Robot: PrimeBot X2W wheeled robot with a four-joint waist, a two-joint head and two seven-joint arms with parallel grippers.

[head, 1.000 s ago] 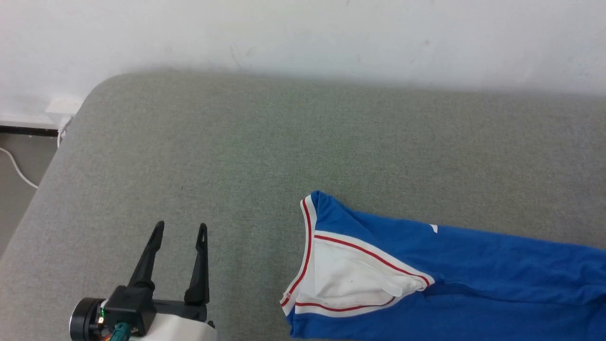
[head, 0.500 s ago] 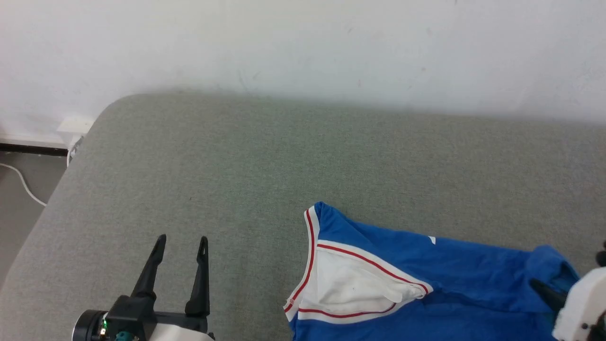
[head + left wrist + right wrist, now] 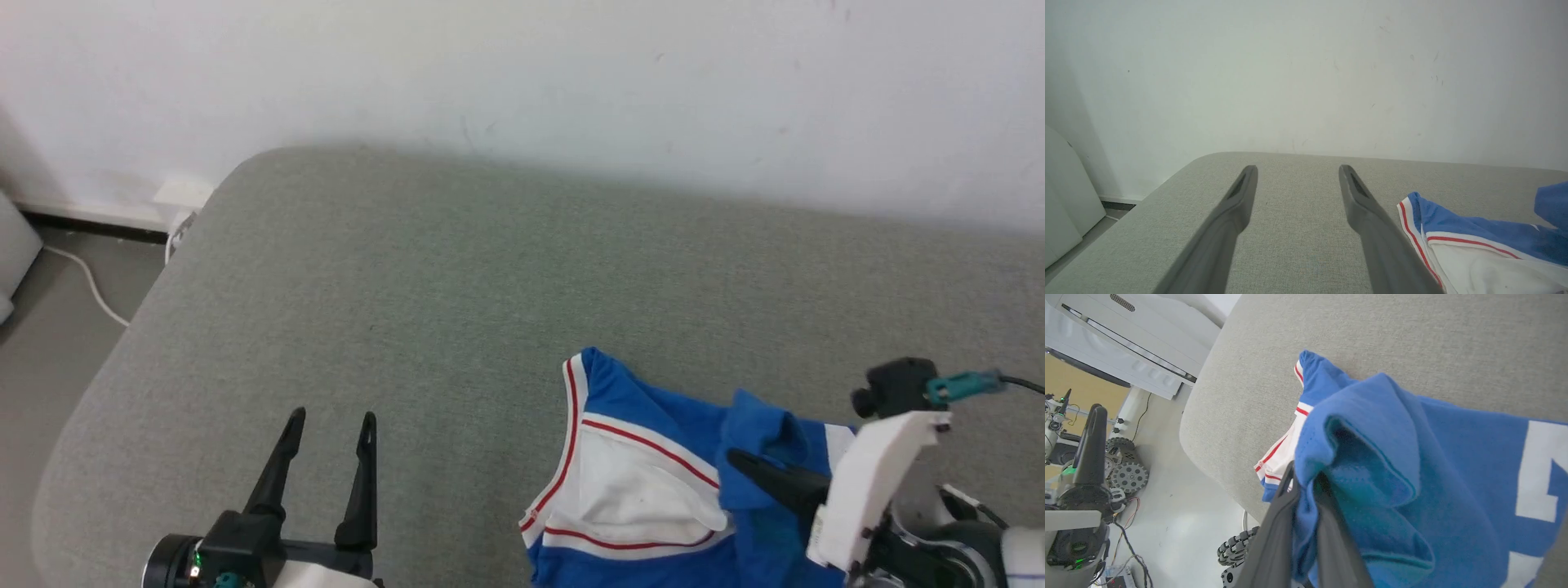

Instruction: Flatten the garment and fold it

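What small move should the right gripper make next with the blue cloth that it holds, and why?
Probably carry the fold toward the robot's left, across the white collar, and lower it flat. The right gripper is shut on a bunched, raised fold of the garment; the collar lies uncovered beyond it. The left gripper is open over the grey surface, apart from the cloth.

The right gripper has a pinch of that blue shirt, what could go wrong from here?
The right gripper is shut on a bunched fold of the garment, so pulling may crumple it rather than spread it. The left gripper hangs open, apart from it, so nothing pins it. Its collar lies near the edge of the grey surface and might slide off.
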